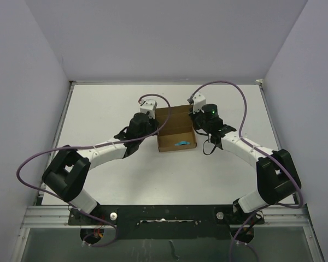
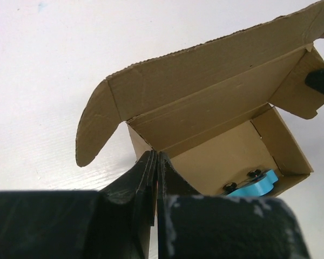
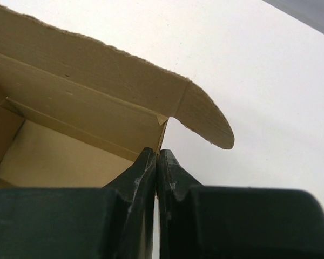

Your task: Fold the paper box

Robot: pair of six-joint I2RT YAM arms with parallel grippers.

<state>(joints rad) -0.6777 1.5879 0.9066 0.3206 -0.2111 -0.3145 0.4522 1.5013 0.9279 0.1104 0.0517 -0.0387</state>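
Tabletop [image 1: 153,174] scene: the paper box [image 1: 176,131] open, a closed pincer at each side wall.

The box sits just above the centre of the overhead frame, its lid flap raised along the upper edge and a small blue object [image 1: 184,143] in its lower right corner. The left gripper [image 2: 157,161] meets the box's left wall and the right gripper [image 3: 157,157] its right wall. Both have their jaws pressed together at the wall's edge, and I cannot tell whether cardboard is nipped between them.
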